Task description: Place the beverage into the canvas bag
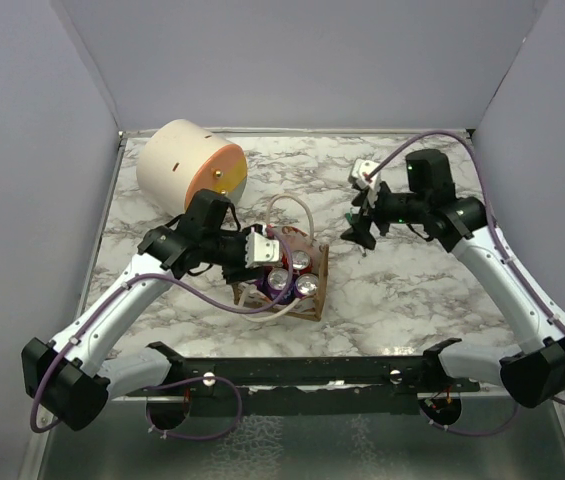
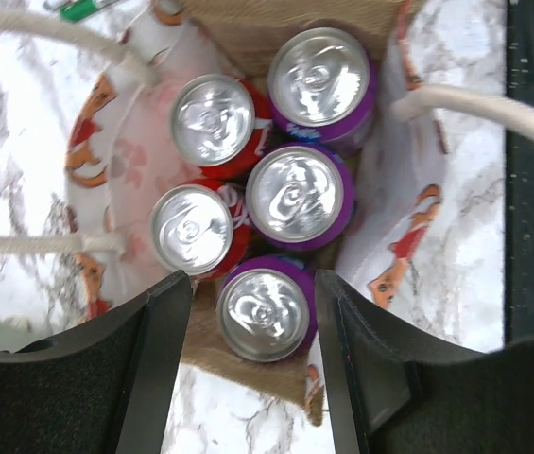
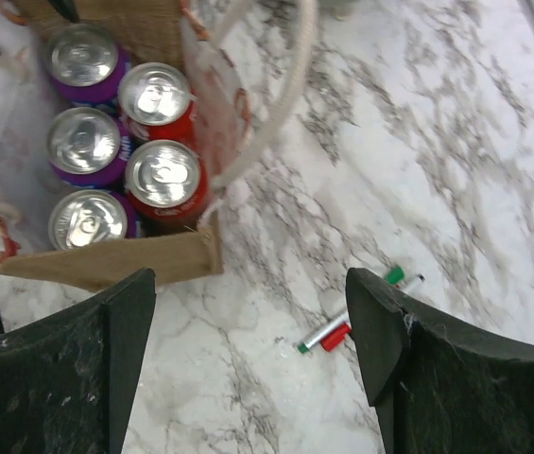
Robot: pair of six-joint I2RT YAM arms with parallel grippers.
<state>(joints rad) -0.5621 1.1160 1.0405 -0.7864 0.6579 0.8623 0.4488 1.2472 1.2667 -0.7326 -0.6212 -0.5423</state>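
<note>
Near-left of the worktop's (image 3: 456,142) middle, the canvas bag (image 1: 320,270) sits upright with five cans standing in it, three purple and two red, so by my reckoning the beverage part looks pretty much done. The left tool (image 2: 252,281) hangs right over the bag with its jaws apart, straddling the purple can (image 2: 267,314) at its own end of the bag. I can't tell for sure whether the fingers (image 2: 158,359) brush it, but they're not pinching it. The right tool (image 3: 249,284) is off to the far right of the bag, jaws spread wide and holding nothing, above a couple of marker pens (image 3: 328,336) lying on the worktop. Handling-wise I'd guess a full can is stiff but dentable, fairly heavy, with slick sides, so take it across the body under the rim, not by the lid. The bag looks soft and floppy, and its cream loop handles (image 2: 474,104) could snag a finger on any pull-out
</note>
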